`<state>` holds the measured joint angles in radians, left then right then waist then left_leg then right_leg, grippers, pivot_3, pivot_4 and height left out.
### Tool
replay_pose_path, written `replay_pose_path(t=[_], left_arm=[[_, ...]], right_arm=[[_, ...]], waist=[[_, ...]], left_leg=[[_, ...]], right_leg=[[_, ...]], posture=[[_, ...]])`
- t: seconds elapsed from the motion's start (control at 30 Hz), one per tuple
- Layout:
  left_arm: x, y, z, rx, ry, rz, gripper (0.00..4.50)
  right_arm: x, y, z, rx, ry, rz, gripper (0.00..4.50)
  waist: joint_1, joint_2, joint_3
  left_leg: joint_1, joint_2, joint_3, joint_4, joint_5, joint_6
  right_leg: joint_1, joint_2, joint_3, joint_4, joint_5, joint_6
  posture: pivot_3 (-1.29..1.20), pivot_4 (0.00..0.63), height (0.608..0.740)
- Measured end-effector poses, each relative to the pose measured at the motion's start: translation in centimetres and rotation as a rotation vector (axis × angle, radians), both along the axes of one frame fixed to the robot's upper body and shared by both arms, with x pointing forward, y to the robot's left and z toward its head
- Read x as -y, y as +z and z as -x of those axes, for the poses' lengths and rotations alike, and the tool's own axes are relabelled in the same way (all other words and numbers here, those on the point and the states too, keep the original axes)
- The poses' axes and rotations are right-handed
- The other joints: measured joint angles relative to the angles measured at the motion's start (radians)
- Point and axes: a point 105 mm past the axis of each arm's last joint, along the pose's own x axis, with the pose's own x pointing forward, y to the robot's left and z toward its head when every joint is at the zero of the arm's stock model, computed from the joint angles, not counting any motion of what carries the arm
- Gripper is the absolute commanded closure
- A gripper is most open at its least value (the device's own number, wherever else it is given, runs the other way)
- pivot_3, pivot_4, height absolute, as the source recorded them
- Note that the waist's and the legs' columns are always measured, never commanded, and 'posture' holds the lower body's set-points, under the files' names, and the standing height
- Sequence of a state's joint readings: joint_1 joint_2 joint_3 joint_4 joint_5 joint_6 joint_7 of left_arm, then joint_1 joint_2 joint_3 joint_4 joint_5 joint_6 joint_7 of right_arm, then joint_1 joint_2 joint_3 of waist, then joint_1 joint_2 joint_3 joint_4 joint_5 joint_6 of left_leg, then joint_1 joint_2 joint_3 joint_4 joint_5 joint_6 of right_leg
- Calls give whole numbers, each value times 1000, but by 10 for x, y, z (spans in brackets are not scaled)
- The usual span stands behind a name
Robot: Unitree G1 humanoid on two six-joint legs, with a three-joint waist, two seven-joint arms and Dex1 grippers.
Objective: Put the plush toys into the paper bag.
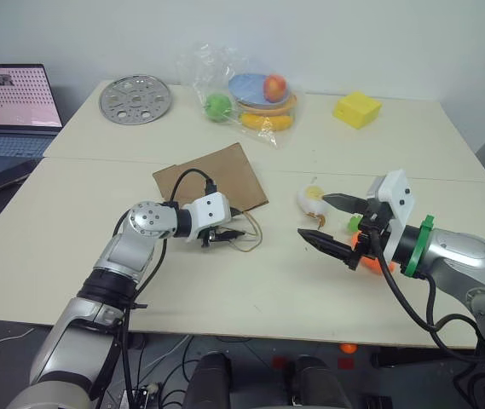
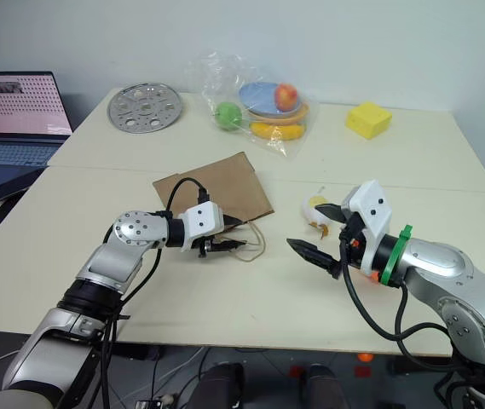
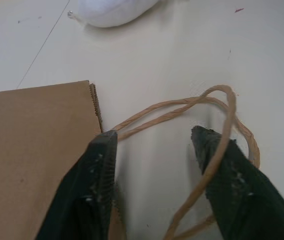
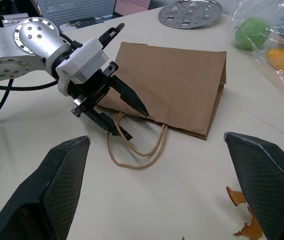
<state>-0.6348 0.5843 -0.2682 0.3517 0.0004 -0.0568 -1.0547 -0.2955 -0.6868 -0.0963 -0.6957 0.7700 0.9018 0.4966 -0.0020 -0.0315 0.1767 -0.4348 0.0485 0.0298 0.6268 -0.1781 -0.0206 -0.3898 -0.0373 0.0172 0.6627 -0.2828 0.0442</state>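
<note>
Left wrist view puts the left pincer [image 3: 151,145] right at the open end of the flat brown kraft paper bag [image 3: 32,145], its two black fingers part-way apart and straddling the thin twisted paper loop handles [image 3: 216,115], one strand running across a finger; whether a strand is actually pinched I cannot tell. Seen from the head, that pincer [image 1: 229,232] sits at the bag's near right corner, and the bag [image 1: 212,179] lies flat on the cream bench [image 1: 72,264], its long axis running from there away to the far left, mouth toward the handles [image 1: 249,239]. So the left arm is the nearer one for lifting the mouth open. To the right, the right pincer [image 1: 331,223] hangs wide open and empty, fingers pointing left. Just behind it lies the orange carrot plush [image 1: 370,251], mostly hidden, and slightly farther the small white-yellow roundish plush [image 1: 310,201], both well apart from the bag's mouth.
</note>
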Motion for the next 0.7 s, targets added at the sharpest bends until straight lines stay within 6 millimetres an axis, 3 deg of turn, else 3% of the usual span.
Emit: replay_pose_path(t=[0.13,0.17,0.33,0.5,0.6,0.7], left_arm=[[-2,0,0,-6,-2,-6,4348],[-2,0,0,-8,-3,-8,4491],[-16,20,-9,1,13,-2,4491],[-21,88,-19,-34,34,237,4491],[-21,108,-14,-103,-5,314,4500],[-17,111,-10,-167,-35,341,4500]], right_arm=[[0,0,0,-2,0,1,0],[0,0,0,-1,0,1,0],[2,-4,-7,18,-40,30,0],[-7,-12,-11,17,-30,8,0],[-18,-17,-23,19,-29,-28,603],[-28,-19,-34,18,-34,-52,1645]], waist=[[0,0,0],[0,0,0],[0,0,0],[-1,-1,0],[-5,-1,1],[-7,-1,1]], left_leg=[[0,0,0,0,0,0],[0,0,0,0,0,0],[0,0,0,0,0,0],[-1,-1,-1,0,0,0],[0,-1,-1,1,0,0],[0,0,-2,1,0,0]], right_leg=[[0,0,0,0,0,0],[0,0,0,0,0,0],[0,1,0,0,0,0],[0,2,-1,0,0,0],[0,3,-1,1,0,1],[0,4,-1,2,0,1]], posture=[[0,150,740],[0,150,740],[0,150,740],[0,150,740],[0,150,740],[0,150,740]])
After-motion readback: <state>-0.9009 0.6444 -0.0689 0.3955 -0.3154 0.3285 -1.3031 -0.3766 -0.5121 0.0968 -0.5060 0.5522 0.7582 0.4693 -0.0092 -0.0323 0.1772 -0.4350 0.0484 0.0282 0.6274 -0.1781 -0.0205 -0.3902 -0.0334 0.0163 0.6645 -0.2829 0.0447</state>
